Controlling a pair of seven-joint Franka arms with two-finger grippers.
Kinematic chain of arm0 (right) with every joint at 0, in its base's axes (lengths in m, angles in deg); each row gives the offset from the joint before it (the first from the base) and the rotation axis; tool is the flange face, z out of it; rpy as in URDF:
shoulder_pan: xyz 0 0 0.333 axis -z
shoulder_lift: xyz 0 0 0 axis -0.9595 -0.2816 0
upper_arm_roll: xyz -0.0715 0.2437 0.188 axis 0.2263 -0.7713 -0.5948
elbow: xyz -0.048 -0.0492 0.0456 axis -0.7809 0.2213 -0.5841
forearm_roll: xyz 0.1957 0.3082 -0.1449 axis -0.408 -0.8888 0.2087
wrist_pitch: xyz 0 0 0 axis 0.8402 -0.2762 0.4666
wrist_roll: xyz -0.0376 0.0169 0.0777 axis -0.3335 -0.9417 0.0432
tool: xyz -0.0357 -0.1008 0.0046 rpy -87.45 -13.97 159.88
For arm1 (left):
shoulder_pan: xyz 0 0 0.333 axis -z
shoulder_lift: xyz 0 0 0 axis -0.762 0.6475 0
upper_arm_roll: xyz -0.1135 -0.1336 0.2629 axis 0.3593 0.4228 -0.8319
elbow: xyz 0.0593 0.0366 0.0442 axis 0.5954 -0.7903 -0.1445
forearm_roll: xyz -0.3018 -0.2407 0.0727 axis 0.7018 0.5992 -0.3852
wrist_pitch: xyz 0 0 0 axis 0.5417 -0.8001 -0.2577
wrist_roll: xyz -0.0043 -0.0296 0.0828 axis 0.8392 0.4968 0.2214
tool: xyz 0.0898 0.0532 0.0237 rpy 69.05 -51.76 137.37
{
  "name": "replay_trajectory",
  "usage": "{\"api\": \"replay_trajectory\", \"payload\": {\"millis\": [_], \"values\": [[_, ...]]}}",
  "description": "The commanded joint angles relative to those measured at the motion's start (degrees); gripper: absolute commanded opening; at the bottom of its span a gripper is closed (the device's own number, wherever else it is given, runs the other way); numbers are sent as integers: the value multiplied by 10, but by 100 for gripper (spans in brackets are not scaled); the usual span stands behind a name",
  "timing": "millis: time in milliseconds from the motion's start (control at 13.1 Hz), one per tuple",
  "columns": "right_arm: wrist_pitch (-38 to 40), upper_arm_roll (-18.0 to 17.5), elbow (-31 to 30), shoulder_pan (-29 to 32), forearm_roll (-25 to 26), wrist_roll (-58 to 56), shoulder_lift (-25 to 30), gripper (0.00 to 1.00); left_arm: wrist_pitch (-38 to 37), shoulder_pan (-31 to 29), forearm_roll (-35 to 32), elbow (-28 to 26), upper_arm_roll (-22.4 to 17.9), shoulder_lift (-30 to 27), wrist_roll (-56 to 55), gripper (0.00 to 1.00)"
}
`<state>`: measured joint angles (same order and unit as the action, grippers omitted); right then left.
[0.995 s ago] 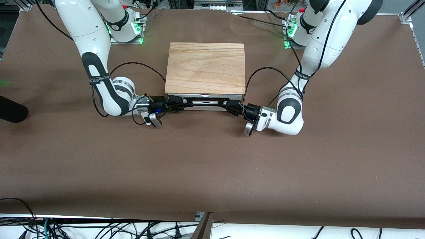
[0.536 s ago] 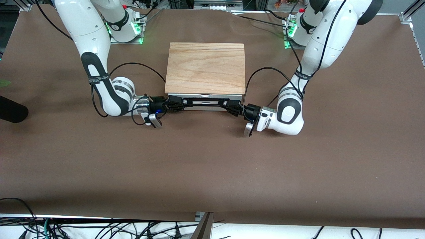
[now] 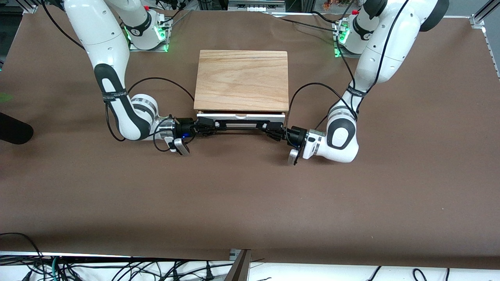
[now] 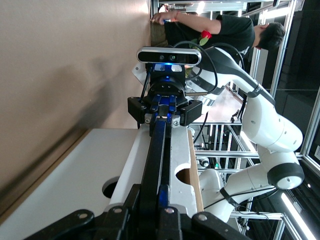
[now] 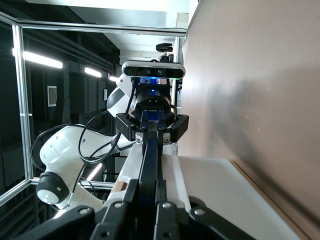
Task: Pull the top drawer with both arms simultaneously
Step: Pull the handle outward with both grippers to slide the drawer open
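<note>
At the cabinet's front, both sets of jaws are clamped on the black handle (image 3: pixel 240 127) of the top drawer (image 3: pixel 241 116): the right gripper (image 3: pixel 206 126) holds the end toward the right arm's end of the table, the left gripper (image 3: pixel 274 130) the other end. Each wrist view looks along the bar to the other gripper, closed on it too. Under the wooden top (image 3: pixel 242 80), the drawer's white front stands out only a little, with a thin strip of its inside showing. I judge the grasp done and the pull barely begun; most of the travel toward the front camera remains.
</note>
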<state>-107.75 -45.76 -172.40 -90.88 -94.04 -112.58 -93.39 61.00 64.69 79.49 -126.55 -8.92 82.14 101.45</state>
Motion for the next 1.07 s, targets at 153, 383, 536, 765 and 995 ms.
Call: {"api": "replay_trajectory", "payload": {"millis": [153,383,536,765,995], "values": [[-26,-2,95,10,-11,33,-53,10,-6,1,15,96,3,21,-104,0],[-36,0,146,14,-11,51,-85,10,-6,0,15,123,2,28,-125,0],[-36,2,173,21,-10,61,-104,10,-6,-2,15,141,1,36,-130,0],[-40,3,204,28,-9,64,-127,10,-6,-3,24,149,1,38,-142,0],[-49,5,231,32,-9,71,-142,10,-4,-3,23,152,1,41,-140,0]]}}
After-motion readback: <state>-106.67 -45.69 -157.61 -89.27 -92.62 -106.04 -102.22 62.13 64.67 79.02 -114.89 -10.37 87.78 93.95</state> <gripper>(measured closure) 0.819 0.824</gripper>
